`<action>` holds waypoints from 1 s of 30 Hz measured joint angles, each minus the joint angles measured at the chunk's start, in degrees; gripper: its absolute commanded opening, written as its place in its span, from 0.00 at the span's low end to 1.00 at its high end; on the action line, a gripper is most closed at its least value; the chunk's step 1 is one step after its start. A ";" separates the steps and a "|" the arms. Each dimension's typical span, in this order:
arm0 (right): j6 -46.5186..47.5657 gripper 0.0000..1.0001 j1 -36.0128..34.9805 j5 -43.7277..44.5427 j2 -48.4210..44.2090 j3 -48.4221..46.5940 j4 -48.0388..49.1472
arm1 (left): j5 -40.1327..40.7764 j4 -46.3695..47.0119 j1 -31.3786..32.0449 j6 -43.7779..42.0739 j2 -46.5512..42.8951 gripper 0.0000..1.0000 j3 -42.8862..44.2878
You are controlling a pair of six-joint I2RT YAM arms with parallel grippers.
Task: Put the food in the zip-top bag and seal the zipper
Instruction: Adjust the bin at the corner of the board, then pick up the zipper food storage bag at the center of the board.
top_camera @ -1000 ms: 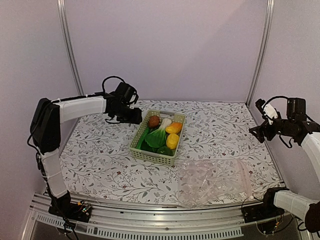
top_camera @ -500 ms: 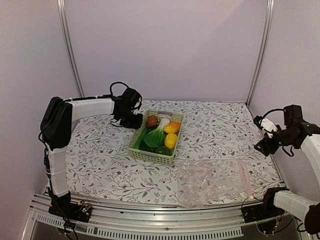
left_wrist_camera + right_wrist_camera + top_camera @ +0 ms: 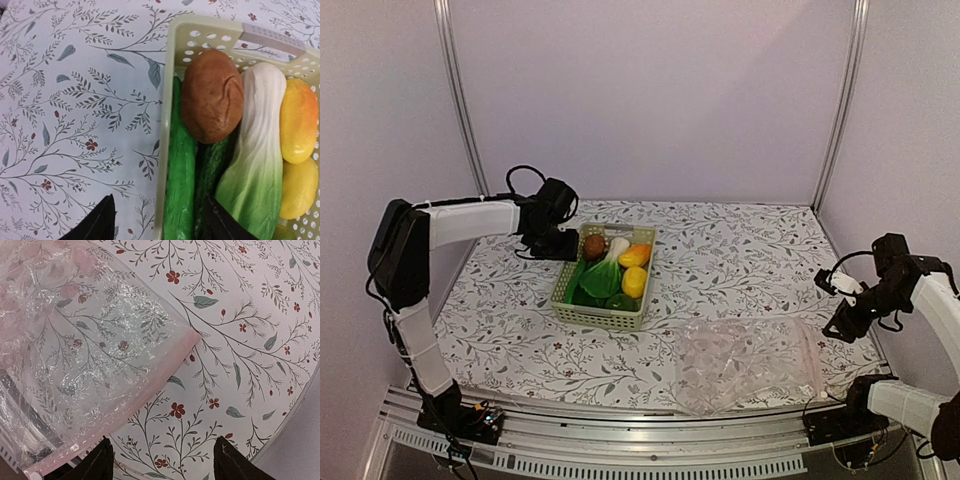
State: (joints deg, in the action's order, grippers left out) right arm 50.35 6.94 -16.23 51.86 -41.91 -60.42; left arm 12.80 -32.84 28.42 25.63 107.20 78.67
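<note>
The food lies in a pale green lattice basket (image 3: 595,318): a brown potato, bok choy (image 3: 255,150), orange and yellow peppers (image 3: 298,125), and green cucumbers (image 3: 179,180). My left gripper (image 3: 563,247) is open and straddles the basket's left wall (image 3: 162,150), with one finger above the table and one above the cucumbers. The clear zip-top bag (image 3: 745,362) lies flat near the front edge and holds no food. My right gripper (image 3: 838,322) is open and hovers just right of the bag's pinkish zipper (image 3: 150,390), beside a bag corner (image 3: 192,335).
The floral tablecloth (image 3: 500,320) covers the table. Metal frame posts (image 3: 842,100) stand at the back corners. The bag's front edge reaches the table's metal front rail (image 3: 620,440). The table's right edge (image 3: 295,405) is close to my right gripper.
My left gripper and the basket have both shifted left. My right arm has come down and in toward the bag's right edge.
</note>
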 measured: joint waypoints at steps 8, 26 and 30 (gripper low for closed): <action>0.52 0.65 0.00 0.07 0.50 0.39 0.31 | 0.00 4.70 18.82 -6.62 -9.77 0.64 4.07; -9.07 0.67 0.00 -5.42 4.24 -6.32 2.75 | -14.27 12.98 49.27 -30.18 11.10 0.68 17.44; -9.88 0.68 0.00 -5.57 4.26 -6.32 2.80 | -11.56 10.86 51.17 -32.11 18.05 0.70 24.04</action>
State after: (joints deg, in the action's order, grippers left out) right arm 40.47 6.94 -21.80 56.12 -48.23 -57.63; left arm 1.23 -21.98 79.59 -6.48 125.25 102.72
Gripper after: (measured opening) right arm 0.673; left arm 0.691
